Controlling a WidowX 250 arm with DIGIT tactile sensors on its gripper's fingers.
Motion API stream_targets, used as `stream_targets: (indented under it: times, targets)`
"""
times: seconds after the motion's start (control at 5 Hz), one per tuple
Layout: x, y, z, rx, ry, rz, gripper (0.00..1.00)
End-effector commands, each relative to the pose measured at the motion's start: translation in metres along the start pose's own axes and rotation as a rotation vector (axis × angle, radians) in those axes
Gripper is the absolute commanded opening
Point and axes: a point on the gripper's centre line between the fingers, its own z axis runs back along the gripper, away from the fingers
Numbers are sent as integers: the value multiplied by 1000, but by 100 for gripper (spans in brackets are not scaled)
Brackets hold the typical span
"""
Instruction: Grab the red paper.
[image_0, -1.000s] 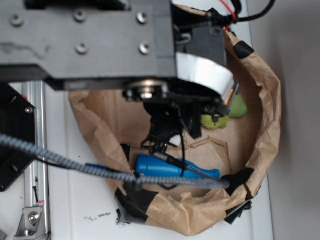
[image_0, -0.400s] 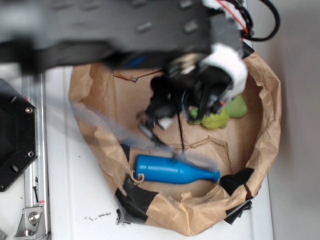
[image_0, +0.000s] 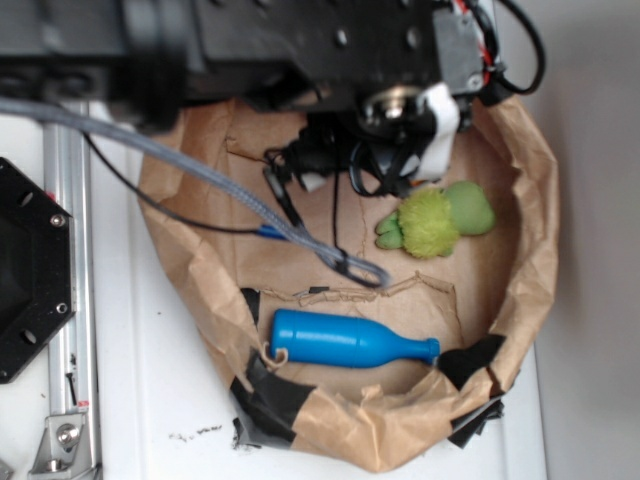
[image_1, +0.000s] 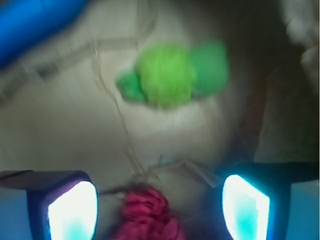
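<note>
Since the red paper (image_1: 148, 216) sits low between the spread fingers of the gripper (image_1: 159, 210), untouched, best to drop straight down and pinch the wad's middle. Worth keeping off the green plush toy (image_1: 172, 75) and blue bottle (image_0: 350, 342) beyond.

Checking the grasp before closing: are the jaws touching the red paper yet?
Apart. The wrist view shows the red paper centred in the open gripper, with bare floor visible between it and each jaw.
</note>
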Motion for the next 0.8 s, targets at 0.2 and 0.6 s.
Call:
stream_targets:
  times: [0.2, 0.6]
  targets:
    - [22, -21, 5, -5, -54, -276, 100]
    - [21, -25, 8, -23, -28, -281, 100]
